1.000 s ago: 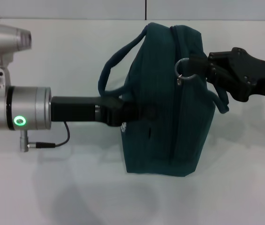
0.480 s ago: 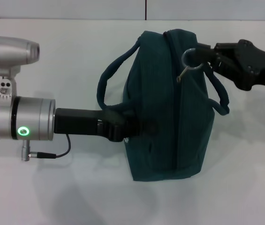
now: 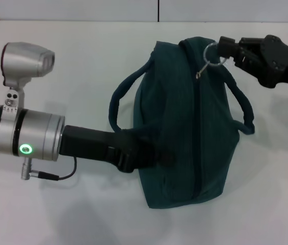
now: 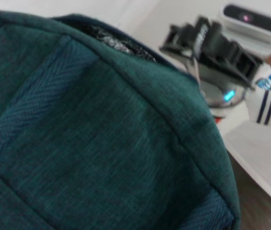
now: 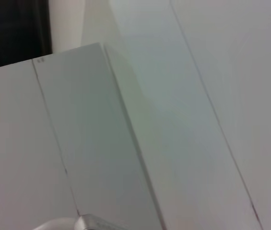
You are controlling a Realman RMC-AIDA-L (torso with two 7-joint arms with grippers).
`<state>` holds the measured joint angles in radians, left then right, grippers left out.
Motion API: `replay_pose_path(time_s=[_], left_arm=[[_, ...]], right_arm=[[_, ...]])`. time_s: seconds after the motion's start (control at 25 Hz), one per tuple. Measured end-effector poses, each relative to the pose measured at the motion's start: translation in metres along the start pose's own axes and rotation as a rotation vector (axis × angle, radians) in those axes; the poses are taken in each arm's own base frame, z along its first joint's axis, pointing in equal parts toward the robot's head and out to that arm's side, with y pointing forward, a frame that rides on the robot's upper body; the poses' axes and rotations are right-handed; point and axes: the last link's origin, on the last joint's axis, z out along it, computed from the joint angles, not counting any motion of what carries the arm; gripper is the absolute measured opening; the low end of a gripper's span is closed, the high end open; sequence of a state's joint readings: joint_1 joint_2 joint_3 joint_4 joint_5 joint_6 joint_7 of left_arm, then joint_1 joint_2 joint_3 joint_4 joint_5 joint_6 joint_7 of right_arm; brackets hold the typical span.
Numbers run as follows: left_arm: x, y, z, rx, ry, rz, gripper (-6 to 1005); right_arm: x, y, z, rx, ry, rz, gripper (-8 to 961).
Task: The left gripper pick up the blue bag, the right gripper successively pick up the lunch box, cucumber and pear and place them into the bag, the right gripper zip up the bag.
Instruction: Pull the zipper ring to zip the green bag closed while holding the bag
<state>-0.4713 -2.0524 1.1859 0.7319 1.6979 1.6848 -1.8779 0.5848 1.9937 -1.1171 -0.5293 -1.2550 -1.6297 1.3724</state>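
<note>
blue bag [image 3: 189,122] held from both sides above the white tabletop [image 3: 82,61]
left tool [image 3: 151,154] clamps the bag's side; right tool [image 3: 224,48] pinches the metal ring zipper pull [image 3: 211,53] at the top.

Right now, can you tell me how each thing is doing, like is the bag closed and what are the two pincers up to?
blue bag: upright on the table, zipper drawn almost to the far end, a sliver of foil lining showing there.
zipper ring: at the bag's far top corner, held by the right pincer.
left pincer: clamped on the bag's side.
right pincer: shut on the zipper ring.
</note>
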Motion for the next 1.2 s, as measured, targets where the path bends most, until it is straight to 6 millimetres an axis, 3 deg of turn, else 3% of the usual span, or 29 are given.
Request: replay_pose_path(time_s=[1.2], left_arm=[[-0.005,0.009,0.001,-0.079,-0.139,0.142,112]], right_arm=[[0.006,-0.024,-0.007,0.193,-0.004,0.017,18]])
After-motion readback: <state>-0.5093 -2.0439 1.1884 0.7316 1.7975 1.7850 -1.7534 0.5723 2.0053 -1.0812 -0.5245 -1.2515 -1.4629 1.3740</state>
